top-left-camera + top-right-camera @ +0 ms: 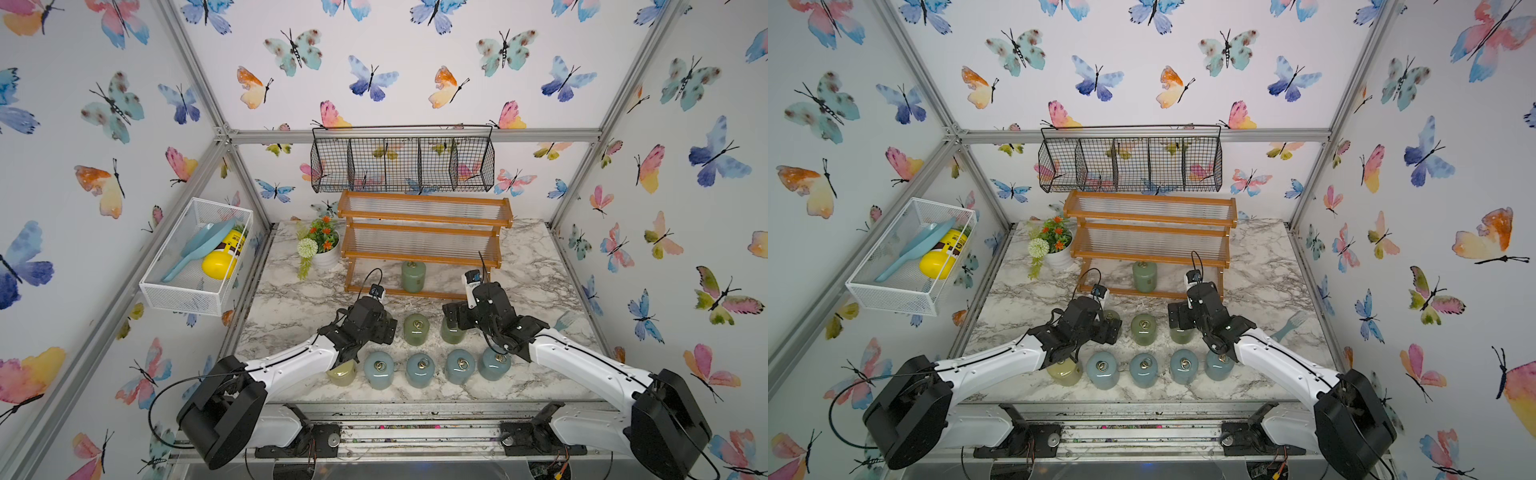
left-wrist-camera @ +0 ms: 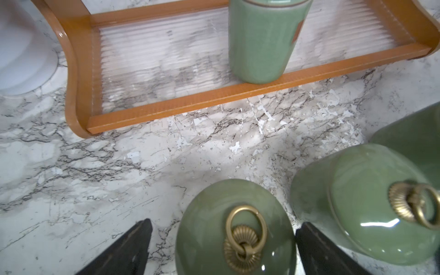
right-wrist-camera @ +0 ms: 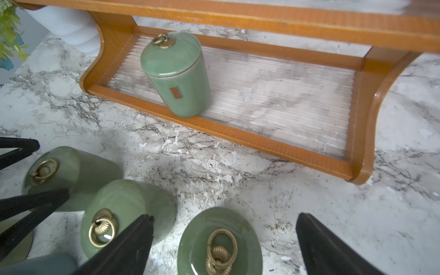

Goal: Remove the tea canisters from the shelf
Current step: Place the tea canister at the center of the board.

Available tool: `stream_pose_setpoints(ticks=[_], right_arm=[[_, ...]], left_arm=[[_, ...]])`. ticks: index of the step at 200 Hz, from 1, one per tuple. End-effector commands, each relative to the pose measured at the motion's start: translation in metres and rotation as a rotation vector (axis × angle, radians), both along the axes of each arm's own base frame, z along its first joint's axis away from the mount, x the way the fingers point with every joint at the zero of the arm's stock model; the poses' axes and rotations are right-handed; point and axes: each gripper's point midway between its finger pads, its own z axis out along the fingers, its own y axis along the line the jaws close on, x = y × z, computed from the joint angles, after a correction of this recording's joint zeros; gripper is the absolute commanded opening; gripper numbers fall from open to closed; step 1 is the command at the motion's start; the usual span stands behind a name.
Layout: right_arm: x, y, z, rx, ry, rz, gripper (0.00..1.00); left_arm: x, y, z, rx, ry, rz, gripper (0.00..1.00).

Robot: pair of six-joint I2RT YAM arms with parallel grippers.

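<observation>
- We see the shelf [image 1: 424, 226] standing at the far side of the marble worktop [image 1: 540, 291], with a white flower pot [image 1: 326, 255] just beside its left end.
- Only one sage green canister [image 1: 413, 276] is on the shelf. It stands upright on the lowest tier, about midway along and close to the near rail.
- The other eight canisters stand upright on the worktop in two rows, nearer than the shelf.
- In the nearest row the cream-yellow canister [image 1: 341, 372] is at the left end, and four pale blue canisters [image 1: 420, 370] run on to its right.
- The row behind holds three sage green ones: the left green canister [image 2: 202, 238], the middle green canister [image 1: 416, 329] and the right green canister [image 3: 197, 238].
- The left gripper [image 2: 225, 223] hangs over the left green canister with its jaws wide, one on each side of the lid. We see bare worktop between one jaw and the lid. The other jaw is just beside it, and we cannot tell whether they touch.
- The right gripper [image 3: 225, 215] hangs over the right green canister, jaws wide, with a clear gap on both sides of the lid.
</observation>
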Motion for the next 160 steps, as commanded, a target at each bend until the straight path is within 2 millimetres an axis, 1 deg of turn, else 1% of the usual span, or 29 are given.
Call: stream_pose_setpoints(ticks=[1,18,59,79,110,136,160], right_arm=[[0.005,0.012,0.005,-0.007,-0.002,0.05,1.0],[0.012,0.023,0.008,0.021,-0.005,0.063,1.0],[0.034,0.042,0.013,0.078,-0.036,0.029,1.0],[0.045,0.049,0.017,0.096,-0.062,-0.016,1.0],[0.055,0.069,0.017,0.11,-0.102,-0.045,1.0],[0.065,0.087,0.008,0.084,-0.099,-0.052,1.0],[0.075,0.099,0.001,0.075,-0.105,-0.062,1.0]], left_arm=[[0.007,0.005,0.034,-0.025,-0.085,0.046,0.98],[0.011,0.014,0.053,-0.03,-0.128,0.094,0.98],[0.015,0.035,0.081,-0.015,-0.181,0.185,0.98],[0.015,0.054,0.093,-0.03,-0.228,0.277,0.98],[0.014,0.069,0.096,-0.108,-0.236,0.285,0.99],[0.012,0.081,0.094,-0.114,-0.233,0.301,0.98],[0.011,0.085,0.09,-0.096,-0.222,0.291,0.98]])
